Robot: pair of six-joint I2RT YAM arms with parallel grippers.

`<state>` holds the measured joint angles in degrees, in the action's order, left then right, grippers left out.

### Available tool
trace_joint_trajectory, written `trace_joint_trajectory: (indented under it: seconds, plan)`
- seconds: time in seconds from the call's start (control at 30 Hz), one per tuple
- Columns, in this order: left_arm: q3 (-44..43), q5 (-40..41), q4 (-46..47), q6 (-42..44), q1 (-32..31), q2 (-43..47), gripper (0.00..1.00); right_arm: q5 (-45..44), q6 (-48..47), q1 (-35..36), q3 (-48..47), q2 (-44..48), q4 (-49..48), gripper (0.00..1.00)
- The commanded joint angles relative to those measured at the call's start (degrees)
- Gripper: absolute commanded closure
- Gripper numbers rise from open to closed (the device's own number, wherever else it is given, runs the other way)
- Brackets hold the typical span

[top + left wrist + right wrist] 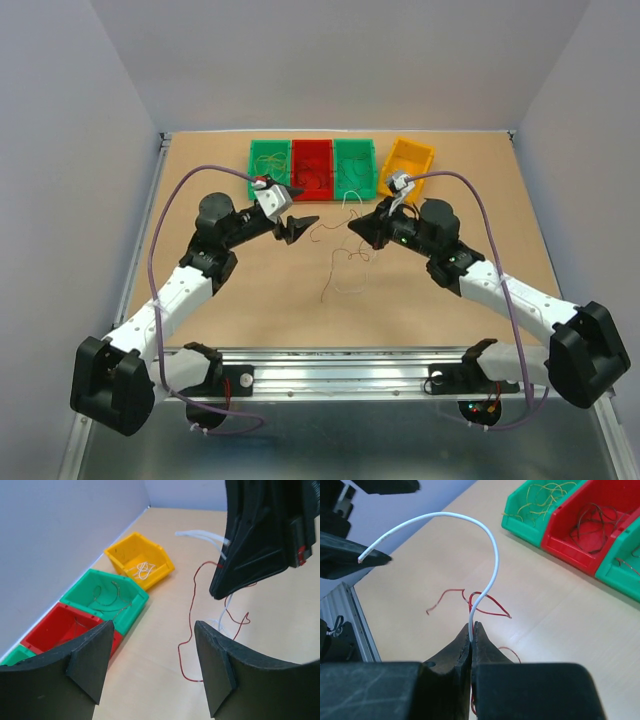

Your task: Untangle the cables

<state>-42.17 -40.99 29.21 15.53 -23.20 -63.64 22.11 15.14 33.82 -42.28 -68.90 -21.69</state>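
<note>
Nearest me, the metal rail carries both arm bases. Beyond it the tan bench runs back to plain grey walls on three sides.

Mid-bench, the cables lie in thin loose loops between the two arms, strung roughly near to far. The left tool has its jaws well apart with nothing between them. The right tool faces it, pinched tight on the white cable.

From overhead that wire shows as a clear white arc (it's hair-thin up there), and the right wrist camera has it plainly. It rises from the closed tips, arcs over, and its bare end points at the left arm's dark finger. Whether it touches, I can't tell. A red cable hangs from the same tips. The left wrist camera shows that red one hanging down.

Farthest back sit a green bin, a red bin and a second green bin in a row. A yellow bin is angled beside them. Each holds wire.
</note>
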Motion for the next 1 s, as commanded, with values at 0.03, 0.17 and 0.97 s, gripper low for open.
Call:
trace_joint_trajectory:
  seconds: [0.03, 0.17, 0.97]
  plan:
    - [2.79, -2.95, 7.53, 0.2, -1.32, 5.09, 0.26, -2.95, 2.61, 0.36, 1.68, 1.49, -6.52, 0.99]
    - [4.81, -5.06, 7.53, 4.15, -5.79, 5.02, 0.32, -5.66, 4.98, 0.36, 2.73, 2.81, -7.22, 1.0]
    - [2.63, 17.52, 17.02, 5.65, -18.02, -13.79, 0.54, -5.76, 8.68, 0.45, 3.87, 4.74, -7.93, 0.99]
